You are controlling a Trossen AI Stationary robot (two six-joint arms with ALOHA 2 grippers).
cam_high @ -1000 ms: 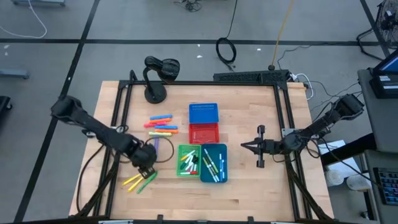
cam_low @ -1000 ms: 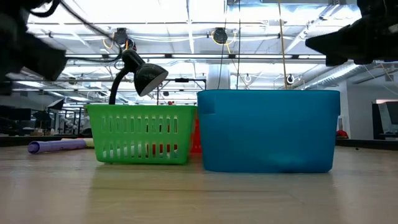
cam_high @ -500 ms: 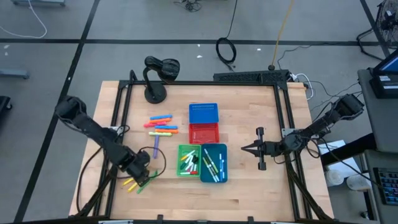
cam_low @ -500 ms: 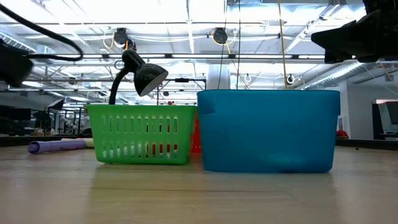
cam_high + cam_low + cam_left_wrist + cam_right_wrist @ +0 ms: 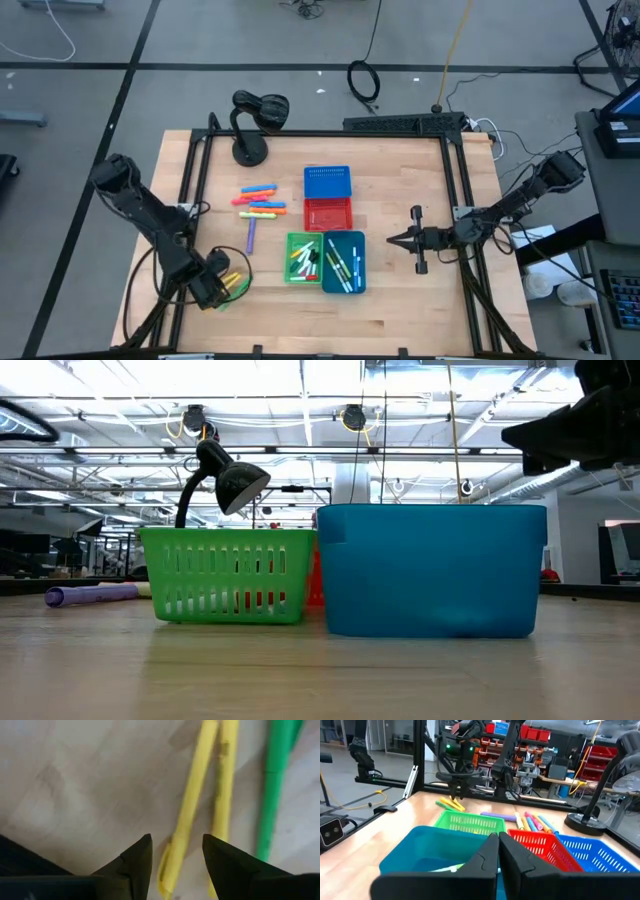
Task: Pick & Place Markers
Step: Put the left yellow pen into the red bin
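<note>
- Your wooden table (image 5: 420,180) carries four small bins in a block, all to the side of your left gripper (image 5: 213,290) and between it and the right one.
- The teal bin (image 5: 344,262) and green bin (image 5: 302,257) stand side by side, each with markers inside; the red bin (image 5: 328,213) and blue bin (image 5: 327,183) sit just beyond them.
- A black desk lamp (image 5: 252,120) stands at the far edge, well away from both grippers.
- Your left gripper hangs low over the loose markers, fingers parted, gripping nothing.
- One yellow marker (image 5: 187,815) lies between those open fingertips; a second yellow marker (image 5: 223,795) and a green marker (image 5: 272,790) lie just beside it.
- More markers (image 5: 262,201) and a purple marker (image 5: 251,236) lie farther off, beyond the left gripper.
- Your right gripper (image 5: 392,238) waits closed and empty beside the teal bin.
</note>
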